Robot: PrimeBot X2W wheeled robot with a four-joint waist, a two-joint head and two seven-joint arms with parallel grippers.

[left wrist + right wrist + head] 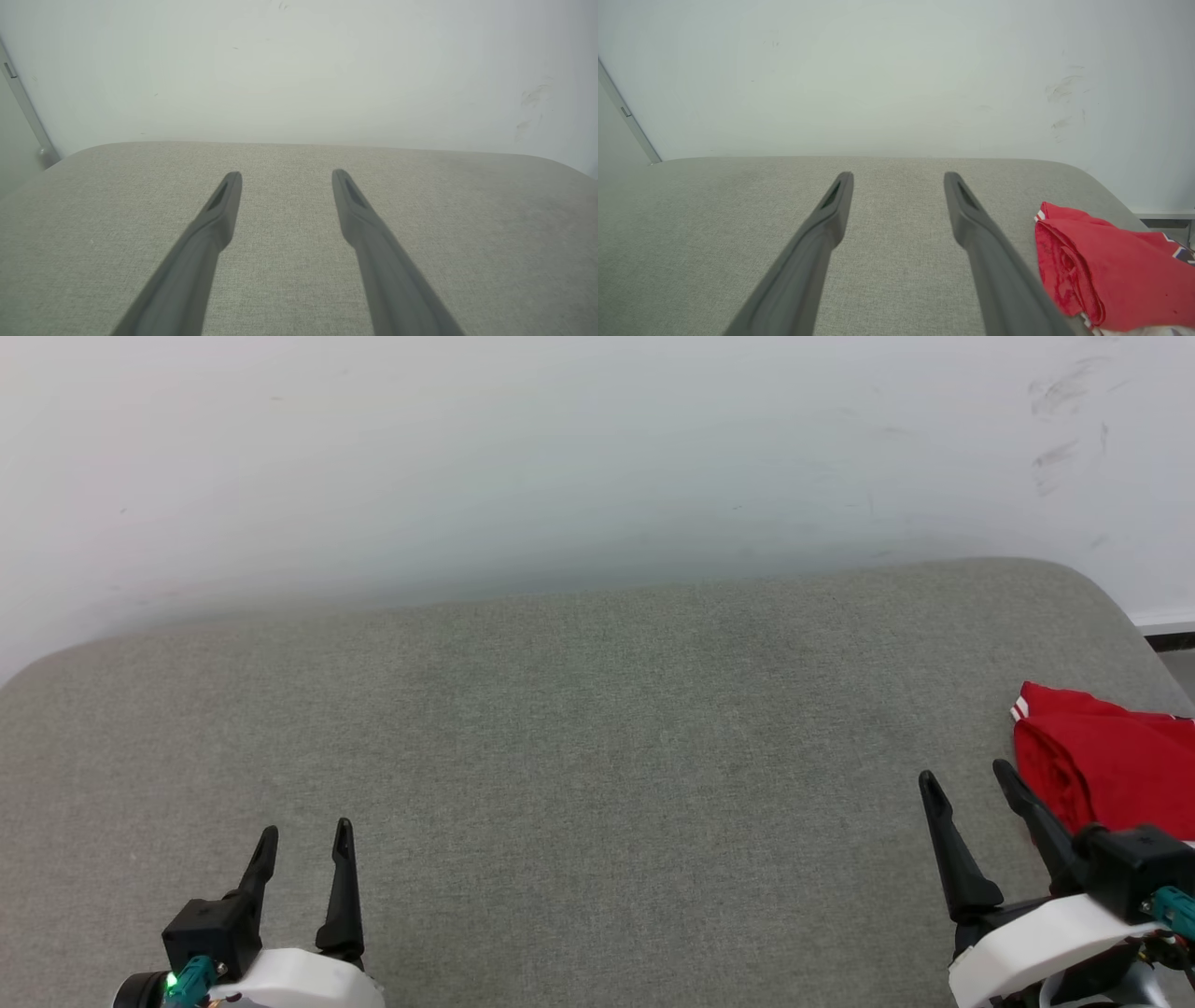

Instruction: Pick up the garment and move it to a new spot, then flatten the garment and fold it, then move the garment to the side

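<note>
- Grey-green woven upholstery (pixel 597 737) runs across the head view, a padded surface with rounded corners set against a pale wall (pixel 560 457).
- Low on the left, the left gripper (pixel 307 828) hovers with its fingers spread and nothing between them.
- Over on the right, the right gripper (pixel 963 772) is just as wide and just as empty. Its far finger is just beside the garment (pixel 1102 765), and I cannot tell whether they touch.
- That garment is a compact red bundle at the right-hand edge of the surface, with a white stripe showing at its far left corner.
- On progress, the broad middle is bare and no cloth is spread out. The bundle could be a finished fold parked aside or a heap awaiting pickup, and I cannot tell which. If it is a heap, the lift, the flattening, the fold and the move aside are all left to do.
- On the left wrist view, the left gripper (pixel 287 174) stands wide open over plain fabric. This view adds a pale strip (pixel 18 102) running up the wall at the far left.
- On the right wrist view, the right gripper (pixel 899 175) is open above bare upholstery, with the garment (pixel 1111 275) just off its right finger.
- This view brings out more clearly the stacked, rolled layers along the bundle's left edge and a scrap of dark-and-white trim at its far right.
</note>
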